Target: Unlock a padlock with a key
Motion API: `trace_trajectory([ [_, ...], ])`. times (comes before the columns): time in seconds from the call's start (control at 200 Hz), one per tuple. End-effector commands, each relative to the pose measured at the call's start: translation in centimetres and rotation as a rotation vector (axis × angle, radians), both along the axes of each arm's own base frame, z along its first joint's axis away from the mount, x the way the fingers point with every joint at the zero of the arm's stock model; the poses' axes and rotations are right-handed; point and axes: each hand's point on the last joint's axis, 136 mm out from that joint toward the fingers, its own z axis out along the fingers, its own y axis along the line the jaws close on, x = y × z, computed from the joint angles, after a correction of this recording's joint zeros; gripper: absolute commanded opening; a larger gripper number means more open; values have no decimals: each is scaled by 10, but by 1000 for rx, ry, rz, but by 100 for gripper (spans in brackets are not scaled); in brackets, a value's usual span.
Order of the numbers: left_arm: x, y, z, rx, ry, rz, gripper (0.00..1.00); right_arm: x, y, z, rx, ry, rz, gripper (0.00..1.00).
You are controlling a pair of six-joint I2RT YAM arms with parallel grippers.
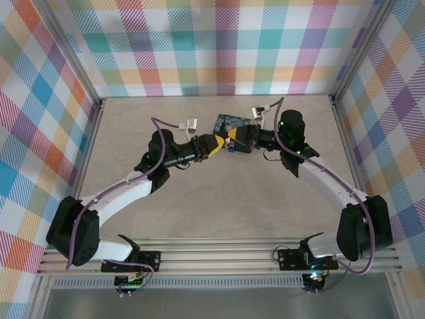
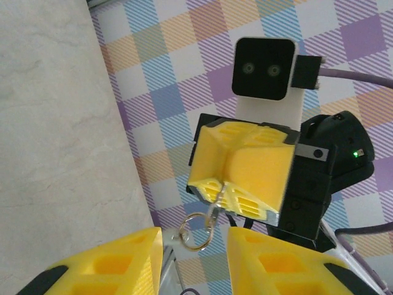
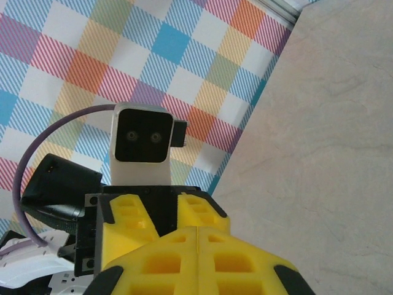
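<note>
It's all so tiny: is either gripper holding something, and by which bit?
The right gripper pinches a thin metal piece, apparently the key, by one end; its ring dangles free. The left gripper holds nothing.

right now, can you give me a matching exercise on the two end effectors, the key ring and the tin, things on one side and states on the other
1 left end effector
2 right end effector
3 key ring
4 tin

a dark blue, on the table
b fingers apart
c shut, pinching the key
d dangling from the key

Pairs: 1-b, 2-c, 3-d, 4-a
</note>
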Motion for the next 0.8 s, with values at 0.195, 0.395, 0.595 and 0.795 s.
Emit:
trace_trajectory([
  [0.195, 4, -6, 29, -68, -65, -28, 32, -2, 6, 16, 33, -50, 49, 0],
  [0.395, 3, -8, 30, -80, -63, -38, 30, -1, 6, 15, 33, -45, 47, 0],
  [0.595, 2, -8, 28, -83, -57, -42, 28, 1, 6, 14, 35, -39, 39, 0],
  [0.795, 0, -12, 28, -90, -55, -52, 26, 3, 7, 12, 36, -33, 41, 0],
])
